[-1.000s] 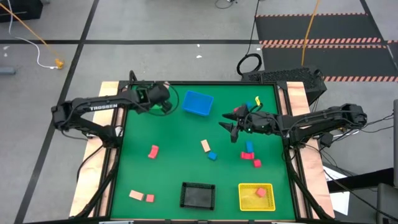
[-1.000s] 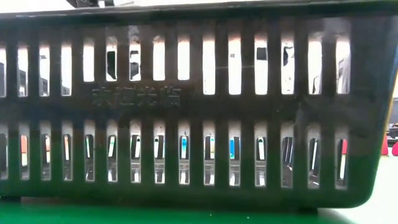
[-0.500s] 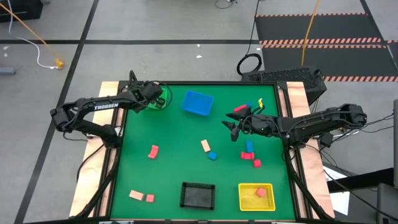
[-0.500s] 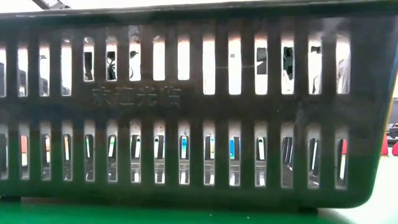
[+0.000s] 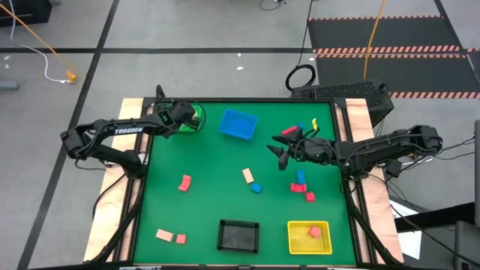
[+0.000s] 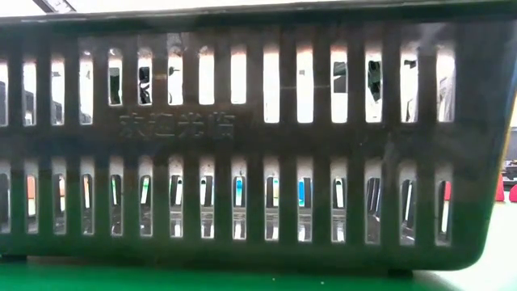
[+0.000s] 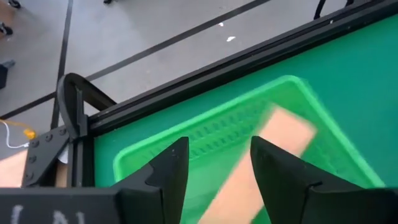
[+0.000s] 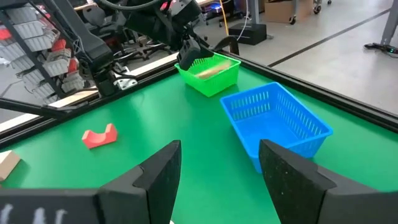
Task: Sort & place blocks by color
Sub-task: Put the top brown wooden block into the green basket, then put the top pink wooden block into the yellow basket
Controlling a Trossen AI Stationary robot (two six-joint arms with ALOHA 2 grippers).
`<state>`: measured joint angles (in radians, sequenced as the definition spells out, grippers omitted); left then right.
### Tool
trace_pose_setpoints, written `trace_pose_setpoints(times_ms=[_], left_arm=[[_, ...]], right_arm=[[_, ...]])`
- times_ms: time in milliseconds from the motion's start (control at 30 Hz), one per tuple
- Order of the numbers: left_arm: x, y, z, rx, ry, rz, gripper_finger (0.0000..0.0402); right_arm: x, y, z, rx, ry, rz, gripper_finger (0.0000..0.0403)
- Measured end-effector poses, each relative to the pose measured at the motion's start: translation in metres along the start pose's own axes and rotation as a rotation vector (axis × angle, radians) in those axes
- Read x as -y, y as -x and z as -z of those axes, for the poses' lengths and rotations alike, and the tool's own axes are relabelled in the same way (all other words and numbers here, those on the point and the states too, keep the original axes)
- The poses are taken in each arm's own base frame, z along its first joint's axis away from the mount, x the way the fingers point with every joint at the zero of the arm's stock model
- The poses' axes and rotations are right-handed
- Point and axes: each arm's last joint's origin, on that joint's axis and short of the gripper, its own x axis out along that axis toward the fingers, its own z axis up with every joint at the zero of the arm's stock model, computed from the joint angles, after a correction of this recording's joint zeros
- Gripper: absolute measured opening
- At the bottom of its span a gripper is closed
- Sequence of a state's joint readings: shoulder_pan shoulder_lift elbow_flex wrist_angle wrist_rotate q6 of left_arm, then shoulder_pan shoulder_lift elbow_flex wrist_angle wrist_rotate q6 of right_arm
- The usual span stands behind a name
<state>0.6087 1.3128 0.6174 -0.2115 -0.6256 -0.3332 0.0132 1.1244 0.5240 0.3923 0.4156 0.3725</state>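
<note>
Fingers of the left gripper (image 7: 214, 171) have just spread, dropping a tan block (image 7: 261, 158) into the green basket (image 5: 196, 118), upper left.

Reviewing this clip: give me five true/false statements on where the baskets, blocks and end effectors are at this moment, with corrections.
1. The left end effector is over the green basket. True.
2. A tan block shows at the green basket between the left fingers. True.
3. The yellow basket is empty. False: a pink-red block lies in it.
4. The blue basket sits beside the black basket. False: they stand at opposite edges of the table.
5. The right end effector is shut on a blue block. False: it is open and holds nothing.
</note>
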Motion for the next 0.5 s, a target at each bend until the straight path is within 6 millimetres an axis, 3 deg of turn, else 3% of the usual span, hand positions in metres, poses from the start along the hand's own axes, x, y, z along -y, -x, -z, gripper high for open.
trace_pose_setpoints(times_ms=[233, 500], left_arm=[[0.008, 0.009, 0.001, 0.019, 0.023, 0.053, 0.0141], [0.035, 0.053, 0.001, 0.036, 0.046, 0.501, 0.0136]], right_arm=[[0.000, 0.000, 0.000, -0.001, 0.000, 0.000, 0.0206], [0.000, 0.000, 0.001, -0.007, 0.003, 0.002, 0.0206]])
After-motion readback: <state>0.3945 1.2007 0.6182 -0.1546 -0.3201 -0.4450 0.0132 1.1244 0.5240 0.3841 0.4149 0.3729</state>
